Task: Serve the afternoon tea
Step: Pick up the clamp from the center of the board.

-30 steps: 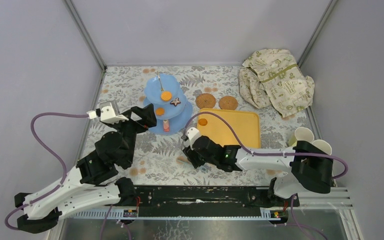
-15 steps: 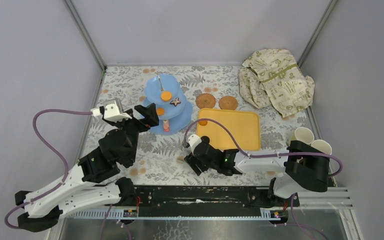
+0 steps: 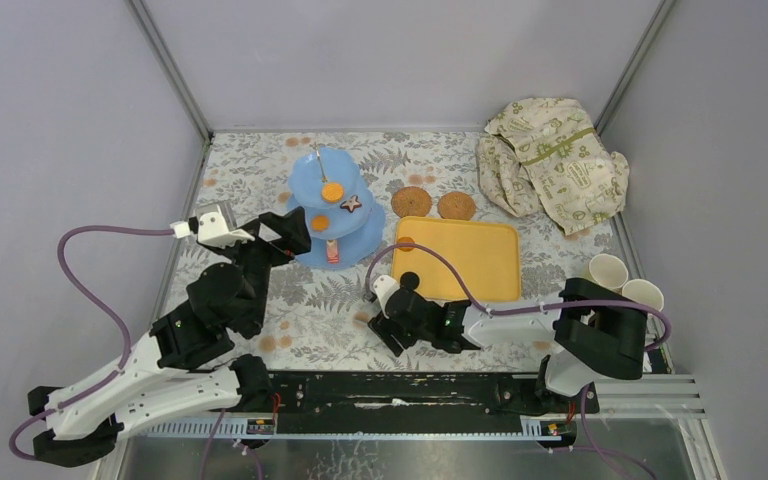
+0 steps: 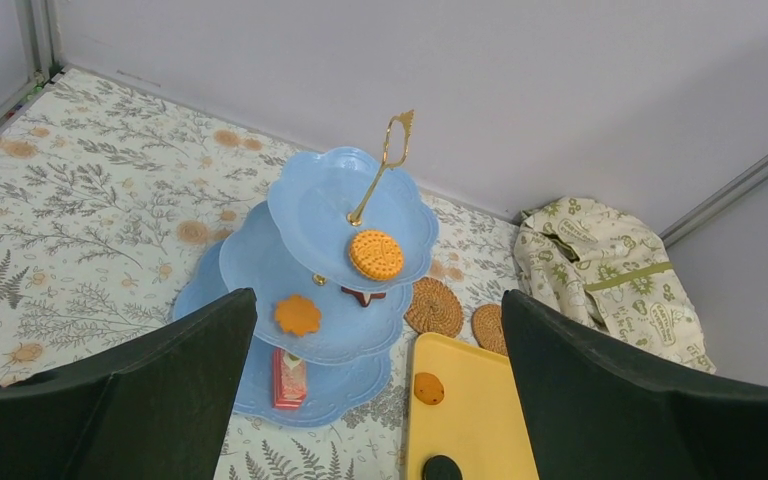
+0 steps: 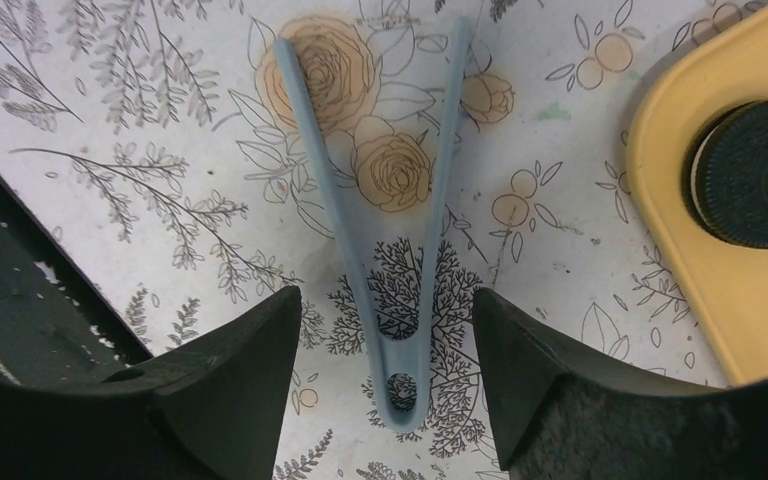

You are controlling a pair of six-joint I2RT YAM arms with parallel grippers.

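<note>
Floral tbl [image 3: 250, 160], 2 coasters [image 3: 411, 201], 2 cups [image 3: 606, 270]

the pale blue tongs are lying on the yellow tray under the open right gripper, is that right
Not quite. The pale blue tongs lie on the floral table cover beside the yellow tray, not on it, under the open right gripper. The right wrist view shows it.

Stand [image 3: 332, 215]: I see it left of the tray [image 3: 480, 265].
Coasters [image 3: 412, 201]: behind the tray.
Tongs [image 5: 403, 357]: on the surface [image 5: 160, 150], beside the tray.
</note>
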